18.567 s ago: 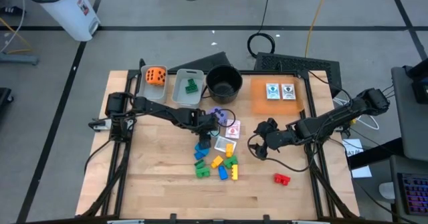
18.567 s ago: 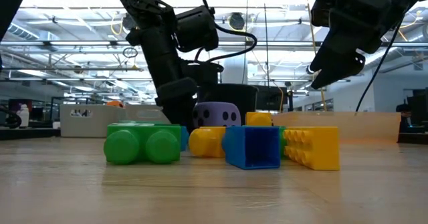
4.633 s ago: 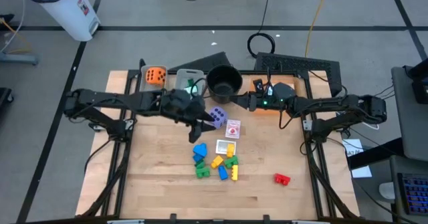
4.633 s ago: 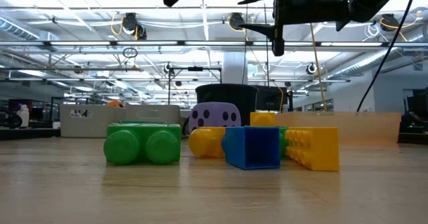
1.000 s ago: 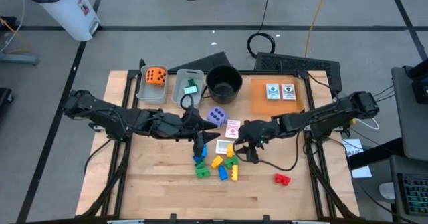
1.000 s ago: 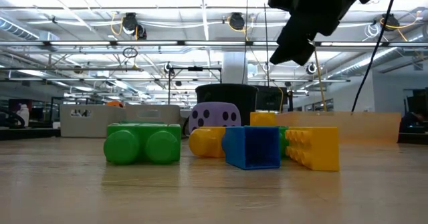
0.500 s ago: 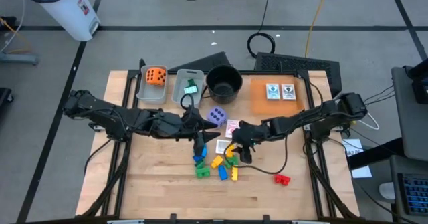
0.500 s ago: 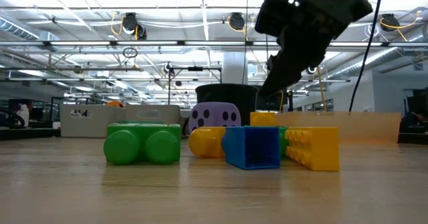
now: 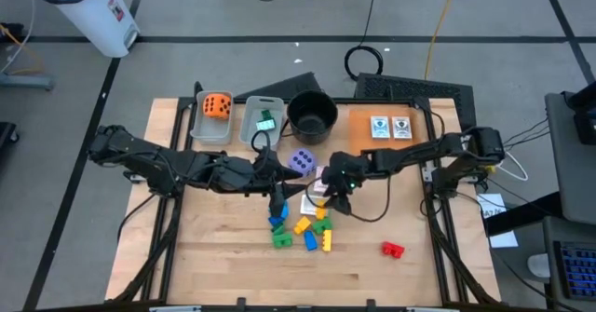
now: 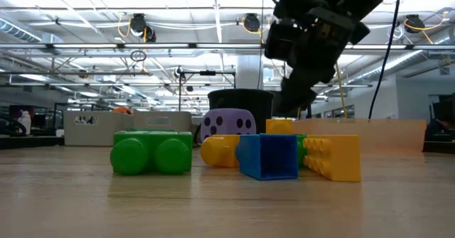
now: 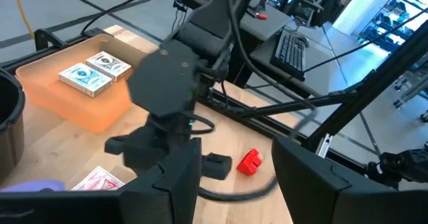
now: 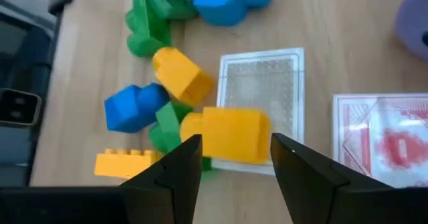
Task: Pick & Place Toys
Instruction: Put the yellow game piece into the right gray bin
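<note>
Several blue, yellow and green blocks (image 9: 303,226) lie in a heap on the table's middle. A yellow block (image 12: 231,136) lies on the edge of a white-edged card (image 12: 262,83). A red-backed card (image 9: 324,177) and a purple die (image 9: 301,160) lie just beyond the heap. One red block (image 9: 392,249) lies alone at the near right. My right gripper (image 12: 234,177) is open and empty, above the yellow block and the card. My left gripper (image 9: 277,200) is open and empty, at the heap's left far side.
At the far edge stand a grey bin with an orange die (image 9: 217,105), a grey bin with a green block (image 9: 265,121), a round black pot (image 9: 312,115) and an orange tray (image 9: 361,137) with two cards. The two grippers are close together above the heap.
My right gripper has gone toward the table's left edge, from the heap's right side to above the yellow block and the cards. It has partly closed but is still open. The blocks have not moved, but the white-edged card has turned.
</note>
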Controlling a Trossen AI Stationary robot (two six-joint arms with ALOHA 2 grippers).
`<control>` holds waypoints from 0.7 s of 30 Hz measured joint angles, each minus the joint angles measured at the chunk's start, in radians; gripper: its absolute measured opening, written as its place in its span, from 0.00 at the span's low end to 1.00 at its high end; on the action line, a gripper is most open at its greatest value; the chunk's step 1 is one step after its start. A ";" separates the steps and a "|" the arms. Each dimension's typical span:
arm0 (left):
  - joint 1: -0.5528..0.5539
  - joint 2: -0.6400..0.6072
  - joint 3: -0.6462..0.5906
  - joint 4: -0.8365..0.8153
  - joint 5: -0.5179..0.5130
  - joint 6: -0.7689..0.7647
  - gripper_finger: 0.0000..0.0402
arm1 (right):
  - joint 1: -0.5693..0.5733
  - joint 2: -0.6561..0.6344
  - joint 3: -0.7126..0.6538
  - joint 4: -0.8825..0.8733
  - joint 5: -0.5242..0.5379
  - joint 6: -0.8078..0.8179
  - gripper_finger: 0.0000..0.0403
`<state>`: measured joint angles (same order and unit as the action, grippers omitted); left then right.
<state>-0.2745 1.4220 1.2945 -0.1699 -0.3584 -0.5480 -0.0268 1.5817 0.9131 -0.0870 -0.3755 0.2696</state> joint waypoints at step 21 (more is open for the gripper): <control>0.000 0.000 0.000 -0.021 0.001 -0.008 0.46 | -0.020 0.162 0.002 0.128 -0.186 0.113 0.36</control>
<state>-0.2745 1.4218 1.2945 -0.1911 -0.3570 -0.5556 -0.0463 1.7441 0.9150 0.0410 -0.5612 0.3831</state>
